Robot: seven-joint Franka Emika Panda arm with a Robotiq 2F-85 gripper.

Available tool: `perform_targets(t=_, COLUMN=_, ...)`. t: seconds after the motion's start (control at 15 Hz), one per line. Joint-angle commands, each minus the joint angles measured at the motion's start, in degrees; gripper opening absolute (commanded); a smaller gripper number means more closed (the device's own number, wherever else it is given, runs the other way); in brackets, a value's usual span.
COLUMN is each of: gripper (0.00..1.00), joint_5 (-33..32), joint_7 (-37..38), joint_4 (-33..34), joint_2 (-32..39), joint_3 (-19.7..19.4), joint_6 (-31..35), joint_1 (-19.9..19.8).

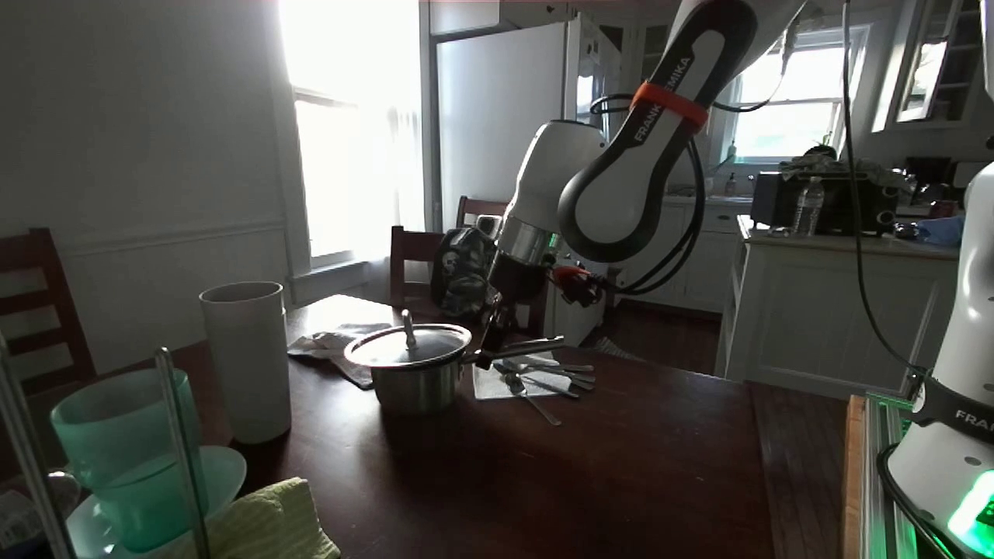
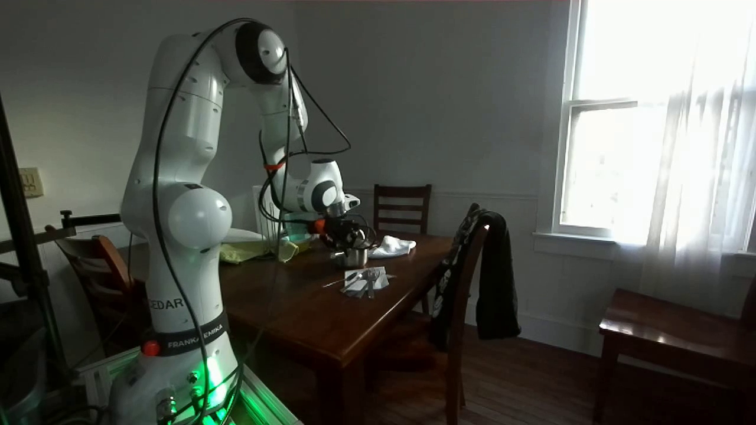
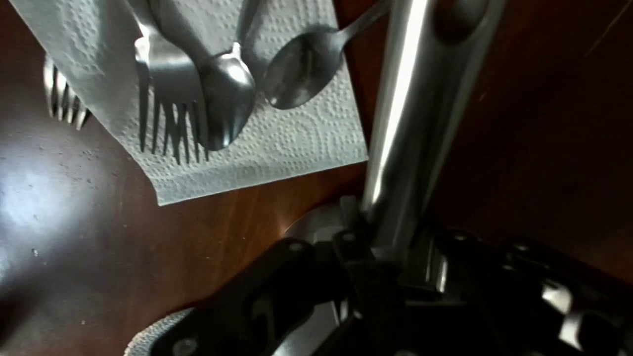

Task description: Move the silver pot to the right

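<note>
Silver pot [image 1: 419, 386], lid [image 1: 439, 343] in place, is held by its long handle [image 3: 415, 128] at a dark wooden table [image 1: 590, 481] as we look on, the task being a move to the right. In an exterior view it is between a tall white container [image 1: 247, 373] and a paper towel [image 3: 296, 141] bearing cutlery [image 3: 173, 64]. The gripper [image 3: 393, 232] appears clamped on the handle, close to the pot's body: in the wrist view one finger [image 3: 350, 217] lies against the metal, its partner half lost in shadow. We take the handle to be the chosen hold because it is slim enough for two fingers where the round body is not, and gripping close in should lessen the droop of the weight beyond. Whether the base rests on the wood or just clears it, we cannot tell. The cutlery, we suppose, lies mostly on the towel to keep off the bare tabletop; it is near the handle, so a low swing that way could scatter it. Any tilt, in our judgement, risks sliding the lid.
</note>
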Motion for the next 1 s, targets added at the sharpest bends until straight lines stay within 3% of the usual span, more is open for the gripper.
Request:
perform_targets(t=0.0, gripper=0.07, joint_5=-3.1, joint_7=6.5, joint_4=1.5, joint_2=-1.1, joint_3=-4.3, joint_6=-1.0, joint_1=1.9)
perform_targets(t=0.67, gripper=0.07, joint_5=-9.3, joint_7=19.5, joint_4=4.2, joint_2=0.8, joint_3=-20.3, joint_6=-0.9, joint_1=14.1)
perform_targets(t=0.93, gripper=0.07, joint_5=-8.7, joint_7=20.4, joint_4=4.5, joint_2=2.0, joint_3=-22.4, joint_6=0.2, joint_1=15.9)
